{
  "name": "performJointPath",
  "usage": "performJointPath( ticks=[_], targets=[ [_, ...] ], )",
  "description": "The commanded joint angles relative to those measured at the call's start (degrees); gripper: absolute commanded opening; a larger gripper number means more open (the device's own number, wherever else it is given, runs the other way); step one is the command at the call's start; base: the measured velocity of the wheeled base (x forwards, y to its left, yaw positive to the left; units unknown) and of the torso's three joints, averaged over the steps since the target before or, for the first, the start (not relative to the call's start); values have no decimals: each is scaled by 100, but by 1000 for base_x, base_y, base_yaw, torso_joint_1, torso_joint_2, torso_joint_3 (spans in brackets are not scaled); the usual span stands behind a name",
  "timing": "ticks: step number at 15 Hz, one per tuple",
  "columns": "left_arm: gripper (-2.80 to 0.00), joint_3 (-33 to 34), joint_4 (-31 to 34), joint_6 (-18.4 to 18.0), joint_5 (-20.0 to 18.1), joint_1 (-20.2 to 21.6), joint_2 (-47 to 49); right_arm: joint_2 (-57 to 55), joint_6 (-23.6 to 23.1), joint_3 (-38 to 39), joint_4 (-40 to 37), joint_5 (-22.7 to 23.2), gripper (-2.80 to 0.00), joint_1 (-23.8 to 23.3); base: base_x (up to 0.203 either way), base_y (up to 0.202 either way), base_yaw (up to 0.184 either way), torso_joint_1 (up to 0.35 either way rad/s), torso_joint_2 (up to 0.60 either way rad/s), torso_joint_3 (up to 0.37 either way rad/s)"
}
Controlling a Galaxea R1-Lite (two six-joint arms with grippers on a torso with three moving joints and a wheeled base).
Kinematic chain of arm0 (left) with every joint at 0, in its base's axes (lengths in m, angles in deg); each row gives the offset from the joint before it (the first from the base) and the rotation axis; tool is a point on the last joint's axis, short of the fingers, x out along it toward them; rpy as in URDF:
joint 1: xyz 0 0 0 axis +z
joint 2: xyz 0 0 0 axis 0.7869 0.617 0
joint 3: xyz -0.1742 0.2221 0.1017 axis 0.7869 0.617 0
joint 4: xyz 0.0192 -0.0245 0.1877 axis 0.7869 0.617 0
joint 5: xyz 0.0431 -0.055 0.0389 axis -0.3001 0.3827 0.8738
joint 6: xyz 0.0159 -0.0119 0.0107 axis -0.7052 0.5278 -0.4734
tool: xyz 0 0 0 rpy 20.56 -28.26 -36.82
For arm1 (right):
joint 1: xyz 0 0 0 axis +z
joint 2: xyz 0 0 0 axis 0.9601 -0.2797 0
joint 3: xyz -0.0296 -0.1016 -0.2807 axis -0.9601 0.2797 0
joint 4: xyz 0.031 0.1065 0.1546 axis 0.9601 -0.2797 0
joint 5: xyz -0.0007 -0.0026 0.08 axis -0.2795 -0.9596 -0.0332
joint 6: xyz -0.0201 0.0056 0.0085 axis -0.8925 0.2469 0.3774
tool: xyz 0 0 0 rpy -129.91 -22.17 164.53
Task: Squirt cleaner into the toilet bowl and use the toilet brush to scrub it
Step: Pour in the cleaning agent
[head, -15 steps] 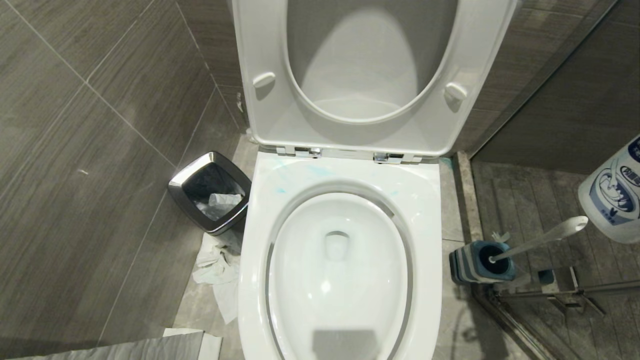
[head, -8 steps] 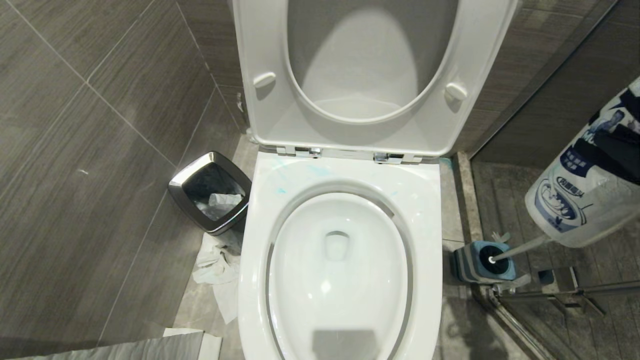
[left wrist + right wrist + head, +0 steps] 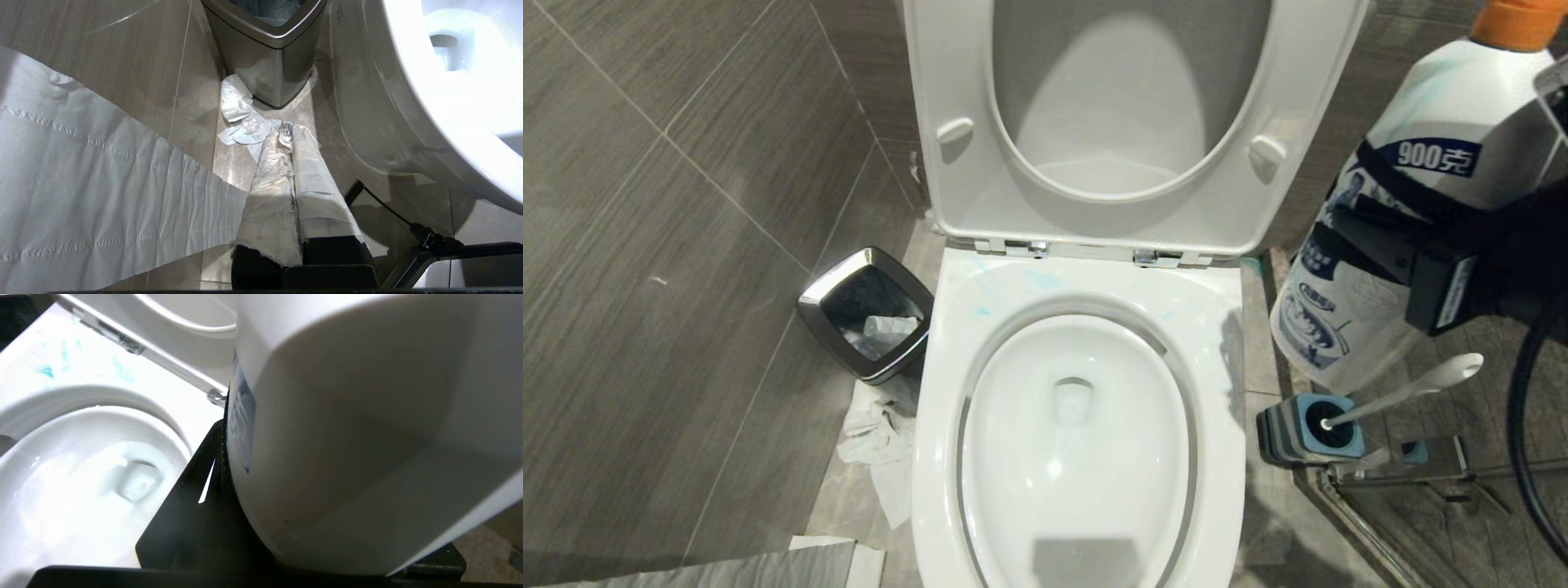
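Left gripper (image 3: 286, 134), paper-wrapped fingers pressed together, holds nothing near the chrome-rimmed bin (image 3: 866, 314). Centre, the toilet bowl (image 3: 1078, 425) has seat up and pale blue cleaner smears (image 3: 1045, 280) on its far rim. Right, the right gripper (image 3: 1401, 245) clamps the cleaner bottle (image 3: 1388, 212) above the toilet brush (image 3: 1409, 388) in its holder (image 3: 1307, 429)

Grey streaked wall tiles (image 3: 686, 163), stone floor (image 3: 849, 498)
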Motion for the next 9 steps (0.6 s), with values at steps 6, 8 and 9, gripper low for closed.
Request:
performJointPath(
  ticks=[6,8,9],
  targets=[
    [-280,9,0,62,-3,0,5,-762,-539,-434,13,-275,-280,316,0,0,0,0,0,0],
    [-280,9,0,45,-3,0,5,-877,-871,-484,13,-286,-280,317,0,0,0,0,0,0],
    [-280,9,0,45,-3,0,5,-940,-1072,-492,13,-339,-280,319,0,0,0,0,0,0]
  ],
)
